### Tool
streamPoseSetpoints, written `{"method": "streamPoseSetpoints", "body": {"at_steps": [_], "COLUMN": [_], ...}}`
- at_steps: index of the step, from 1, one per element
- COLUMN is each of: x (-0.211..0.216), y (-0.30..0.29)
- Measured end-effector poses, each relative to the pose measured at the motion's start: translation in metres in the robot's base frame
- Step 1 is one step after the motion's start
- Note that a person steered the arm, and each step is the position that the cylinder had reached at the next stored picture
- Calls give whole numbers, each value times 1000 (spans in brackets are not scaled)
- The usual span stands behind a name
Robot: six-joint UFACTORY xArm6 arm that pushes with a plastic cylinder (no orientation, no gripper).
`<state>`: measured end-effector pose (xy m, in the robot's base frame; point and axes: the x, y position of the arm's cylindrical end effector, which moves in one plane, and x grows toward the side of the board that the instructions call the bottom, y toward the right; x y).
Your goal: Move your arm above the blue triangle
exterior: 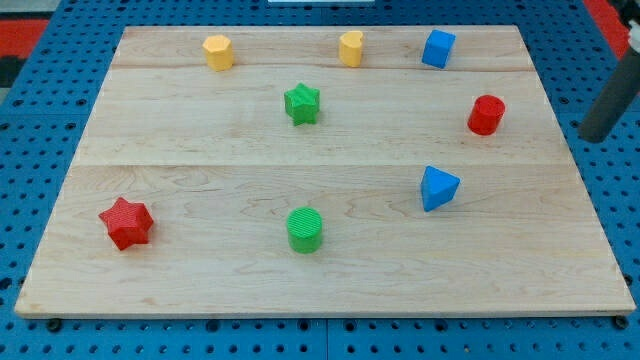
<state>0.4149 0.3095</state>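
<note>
The blue triangle [438, 188] lies on the wooden board [200, 180], right of centre and toward the view's bottom. My rod comes in at the view's right edge, and my tip [596, 137] is off the board over the blue pegboard. The tip is well to the right of the blue triangle and a little toward the view's top from it. It touches no block. The nearest block to the tip is the red cylinder [486, 115], to its left.
A yellow hexagon [218, 52], a yellow heart [350, 48] and a blue cube [437, 48] line the board's top. A green star [301, 103] sits mid-board. A green cylinder [305, 229] and a red star [126, 222] lie near the bottom.
</note>
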Motion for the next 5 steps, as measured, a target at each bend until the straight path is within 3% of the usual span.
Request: {"method": "streamPoseSetpoints", "body": {"at_steps": [1, 2, 4, 5], "x": [35, 41, 46, 28], "y": [-20, -54, -98, -114]}}
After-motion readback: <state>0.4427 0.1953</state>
